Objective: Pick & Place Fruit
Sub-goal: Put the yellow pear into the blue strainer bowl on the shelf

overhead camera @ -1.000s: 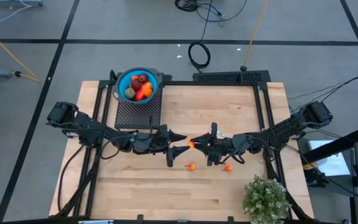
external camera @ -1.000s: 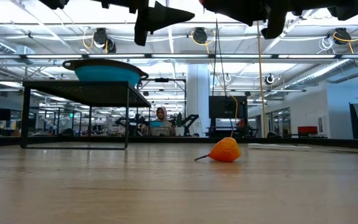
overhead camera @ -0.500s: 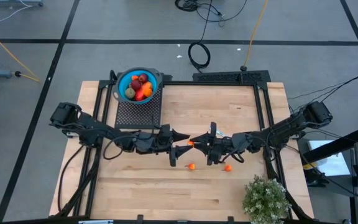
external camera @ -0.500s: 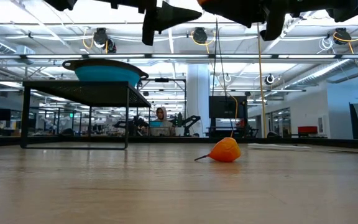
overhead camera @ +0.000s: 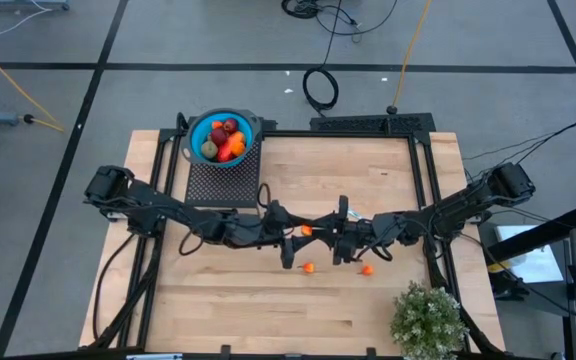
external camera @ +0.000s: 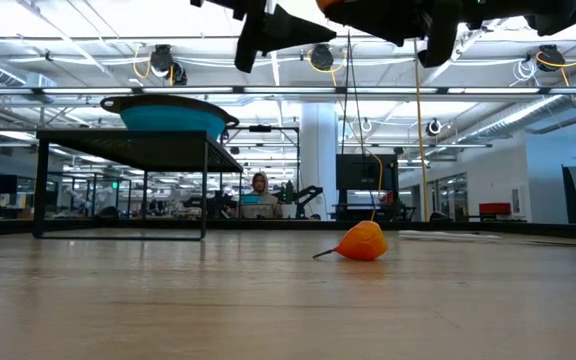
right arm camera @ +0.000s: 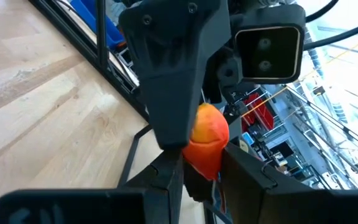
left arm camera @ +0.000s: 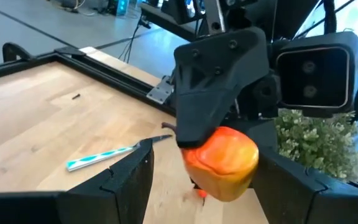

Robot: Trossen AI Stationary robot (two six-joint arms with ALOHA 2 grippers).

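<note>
Midair | right gripper [overhead camera: 315, 231] clamps orange fruit [left arm camera: 221, 162] | left gripper [overhead camera: 293, 234] spread around it

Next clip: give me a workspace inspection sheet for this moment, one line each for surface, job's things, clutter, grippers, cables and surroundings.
Surface: wooden table, black frame.
Job's things: orange fruit in mid-air between both grippers; two small orange fruits on the table; more fruit in the blue bowl on a black mesh stand.
Clutter: blue-striped utensil; potted plant at the table's corner.
Grippers: right gripper shut on the orange fruit; left gripper open around it, over mid-table.
Cables: coiled black cable and yellow cord on the floor.
Surroundings: a person at a distant desk.
</note>
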